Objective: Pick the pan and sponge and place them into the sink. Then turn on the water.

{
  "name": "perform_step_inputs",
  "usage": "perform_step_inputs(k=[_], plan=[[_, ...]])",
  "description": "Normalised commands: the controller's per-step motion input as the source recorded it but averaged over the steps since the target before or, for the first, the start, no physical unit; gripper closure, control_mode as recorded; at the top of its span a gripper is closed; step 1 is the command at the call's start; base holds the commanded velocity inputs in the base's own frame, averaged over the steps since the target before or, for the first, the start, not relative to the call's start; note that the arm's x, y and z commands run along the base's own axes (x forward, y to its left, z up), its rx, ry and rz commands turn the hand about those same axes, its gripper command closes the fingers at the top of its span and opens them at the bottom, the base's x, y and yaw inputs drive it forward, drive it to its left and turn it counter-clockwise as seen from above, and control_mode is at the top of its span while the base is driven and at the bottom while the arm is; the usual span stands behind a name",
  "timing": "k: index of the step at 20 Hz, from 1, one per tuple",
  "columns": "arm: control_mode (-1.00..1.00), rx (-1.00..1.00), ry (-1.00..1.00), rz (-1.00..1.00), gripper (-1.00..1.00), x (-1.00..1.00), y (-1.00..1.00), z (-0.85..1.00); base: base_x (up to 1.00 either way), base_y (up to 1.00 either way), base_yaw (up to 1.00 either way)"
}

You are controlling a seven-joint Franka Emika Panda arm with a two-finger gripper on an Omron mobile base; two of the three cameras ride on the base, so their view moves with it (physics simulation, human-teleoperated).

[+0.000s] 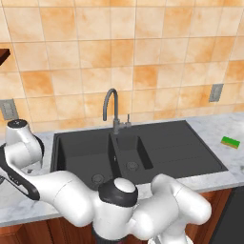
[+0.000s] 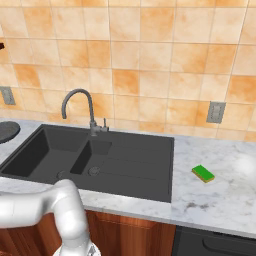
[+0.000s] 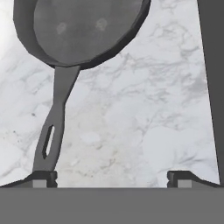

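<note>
Hand view, pan [image 3: 83,30] at upper left on marble counter [image 3: 144,122], its handle [image 3: 54,122] running down to the left fingertip [image 3: 41,178], gripper [image 3: 111,179] spread wide at bottom, grasping nothing, sink [image 3: 214,78] edge at right, base views, sponge [image 2: 203,173] right of sink.

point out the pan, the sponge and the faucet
pan [image 3: 81,28], hand view, its round dark inside
sponge [image 2: 203,173], right base view, its green top
faucet [image 1: 111,102], left base view, its curved grey neck
</note>
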Motion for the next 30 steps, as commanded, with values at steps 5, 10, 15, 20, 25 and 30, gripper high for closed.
perform_step_inputs(k=[5,10,15,20,25,30], plan=[[-1.00,0.00,0.05,0.00,-1.00,0.23,0.08,-0.14,0.00,0.00,0.00],[-1.00,0.00,0.05,0.00,-1.00,0.22,0.15,-0.11,0.00,0.00,0.00],[-1.00,0.00,0.05,0.00,-1.00,0.22,0.21,-0.08,0.00,0.00,0.00],[-1.00,0.00,0.06,0.00,-1.00,0.23,0.25,-0.10,0.00,0.00,0.00],[-1.00,0.00,0.06,0.00,-1.00,0.19,0.31,-0.21,0.00,0.00,0.00],[-1.00,0.00,0.06,0.00,-1.00,0.19,0.32,-0.26,0.00,0.00,0.00]])
